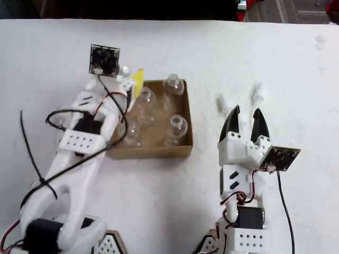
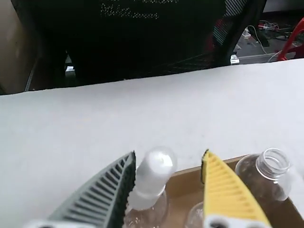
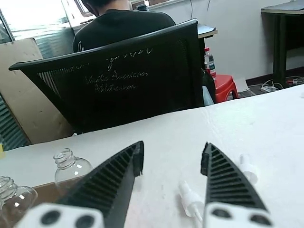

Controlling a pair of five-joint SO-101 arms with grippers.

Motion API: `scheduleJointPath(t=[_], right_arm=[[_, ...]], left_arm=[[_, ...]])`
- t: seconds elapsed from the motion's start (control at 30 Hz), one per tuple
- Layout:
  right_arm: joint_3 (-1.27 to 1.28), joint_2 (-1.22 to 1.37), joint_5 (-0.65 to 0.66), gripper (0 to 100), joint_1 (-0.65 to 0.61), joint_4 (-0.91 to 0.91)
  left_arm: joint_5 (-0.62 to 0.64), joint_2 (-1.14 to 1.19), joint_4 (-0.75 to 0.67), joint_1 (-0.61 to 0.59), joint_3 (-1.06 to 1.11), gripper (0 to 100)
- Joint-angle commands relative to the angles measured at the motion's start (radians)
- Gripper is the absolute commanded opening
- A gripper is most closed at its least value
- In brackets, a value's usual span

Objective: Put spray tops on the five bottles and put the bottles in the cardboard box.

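Note:
The cardboard box (image 1: 151, 152) holds several clear bottles without tops, such as one (image 1: 172, 84) at its far side and one (image 1: 177, 125) near its right wall. My left gripper (image 1: 130, 78) hovers at the box's far-left corner. Its grey and yellow fingers straddle a bottle with a white spray top (image 2: 153, 175); the top touches the grey finger (image 2: 111, 190), and a gap shows on the yellow side. Whether that bottle stands inside the box I cannot tell. My right gripper (image 1: 247, 110) is open on the table right of the box, with two loose spray tops (image 1: 221, 101) (image 1: 258, 94) just beyond its fingertips.
White tabletop surrounds the box, with free room to the right and toward the far edge. The left arm's black cables (image 1: 32, 153) trail across the table's left part. A black chair (image 3: 128, 76) stands behind the table's far edge.

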Motion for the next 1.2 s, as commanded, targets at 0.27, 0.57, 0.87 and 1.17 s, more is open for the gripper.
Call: scheduleJointPath(t=[0.27, 0.57, 0.87, 1.17], right_arm=[[0.009, -0.001, 0.018, 17.6, -0.008, 0.005], [0.009, -0.001, 0.02, 17.6, -0.007, 0.005], [0.009, -0.001, 0.021, 17.6, -0.007, 0.005], [0.009, -0.001, 0.021, 17.6, -0.007, 0.007]], left_arm=[[-0.014, 0.03, -0.049, -0.013, -0.032, 6], [-0.011, 0.028, -0.064, 0.004, -0.037, 5], [-0.011, 0.035, -0.098, -0.002, -0.032, 2], [-0.011, 0.039, -0.1, -0.004, -0.034, 2]])
